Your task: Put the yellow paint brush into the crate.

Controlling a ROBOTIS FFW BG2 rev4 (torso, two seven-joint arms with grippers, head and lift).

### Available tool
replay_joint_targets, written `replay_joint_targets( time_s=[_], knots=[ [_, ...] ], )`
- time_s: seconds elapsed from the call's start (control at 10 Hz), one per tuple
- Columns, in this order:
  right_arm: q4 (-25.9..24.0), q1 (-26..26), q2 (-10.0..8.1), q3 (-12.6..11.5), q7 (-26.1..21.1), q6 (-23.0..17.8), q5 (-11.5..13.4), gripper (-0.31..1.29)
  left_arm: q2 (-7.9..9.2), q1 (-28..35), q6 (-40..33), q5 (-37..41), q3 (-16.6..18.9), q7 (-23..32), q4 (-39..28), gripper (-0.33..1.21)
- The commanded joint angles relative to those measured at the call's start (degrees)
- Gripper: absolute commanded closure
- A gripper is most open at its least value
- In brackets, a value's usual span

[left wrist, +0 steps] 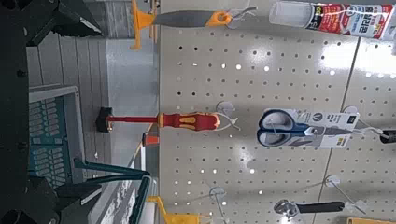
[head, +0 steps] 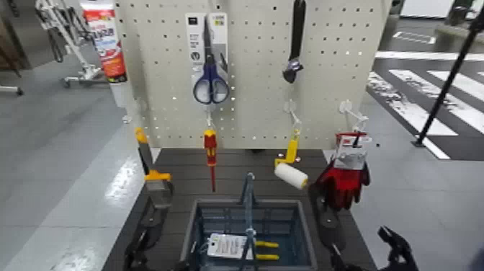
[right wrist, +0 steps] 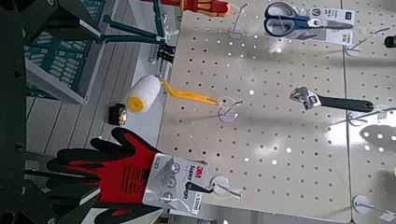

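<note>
Head view: the yellow brush [head: 158, 175] is hanging on the left side of the pegboard [head: 252, 94], bristles down, so it's outside the crate [head: 310, 249]. The crate's on the dark worktop [head: 173, 160] with its handle up, and there's a white-labelled thing with yellow handles [head: 266, 251] in it. Also hanging: the screwdriver [head: 210, 150], blue scissors [head: 209, 81], wrench [head: 294, 54], roller [head: 292, 171], red gloves [head: 346, 180] and a red-and-white tube [head: 105, 43]. Left gripper [head: 158, 256] is low, between the brush and the camera, just beside the crate. Right gripper [head: 362, 252] is parked on the crate's other side, spread open with nothing in it.

Left wrist view: left gripper's jaws are wide apart, nothing grasped. Brush hangs out past them, not touching.

Right wrist view: roller and gloves up close, crate nearby.
</note>
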Motion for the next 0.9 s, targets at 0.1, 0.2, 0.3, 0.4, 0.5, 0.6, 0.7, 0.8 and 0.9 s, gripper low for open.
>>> replay_joint_targets(
  time_s=[0.1,0.2,0.3,0.4,0.5,0.6,0.7,0.8,0.9],
  knots=[
    [-0.1,-0.1,-0.03,0.1,0.0,0.1,0.0,0.15,-4.22,0.1,0.1,-0.1,0.3,-0.1,0.0,0.12],
    [-0.1,-0.1,-0.12,0.1,0.0,0.1,0.0,0.15,-4.31,0.1,-0.4,-0.1,0.5,-0.1,0.0,0.12],
    [-0.1,-0.1,-0.12,0.1,0.0,0.2,0.0,0.15,-4.31,0.1,-0.5,-0.1,0.6,-0.2,0.0,0.12],
    [-0.1,-0.2,-0.12,0.1,0.1,0.4,0.0,0.15,-4.31,0.1,-0.5,0.0,0.8,-0.4,-0.1,0.12],
    [0.0,-0.3,-0.21,0.1,0.1,0.5,0.0,0.15,-4.57,0.1,-0.4,0.1,1.1,-0.4,-0.1,0.12],
    [0.0,-0.3,-0.21,0.1,0.2,0.6,0.0,0.15,-4.75,0.1,0.0,0.2,1.3,-0.5,-0.2,0.12],
    [0.0,-0.3,-0.21,0.2,0.2,0.8,0.0,0.15,-5.10,0.4,0.6,0.2,1.9,-0.5,-0.4,0.12],
    [0.0,-0.4,-0.21,0.1,0.4,0.9,-0.1,0.15,-5.36,0.4,1.7,0.3,2.6,-0.5,-0.7,0.12],
    [0.0,-0.4,-0.21,0.2,0.5,1.1,-0.1,0.15,-5.45,0.3,2.9,0.9,3.6,-0.6,-1.0,0.13]
  ],
)
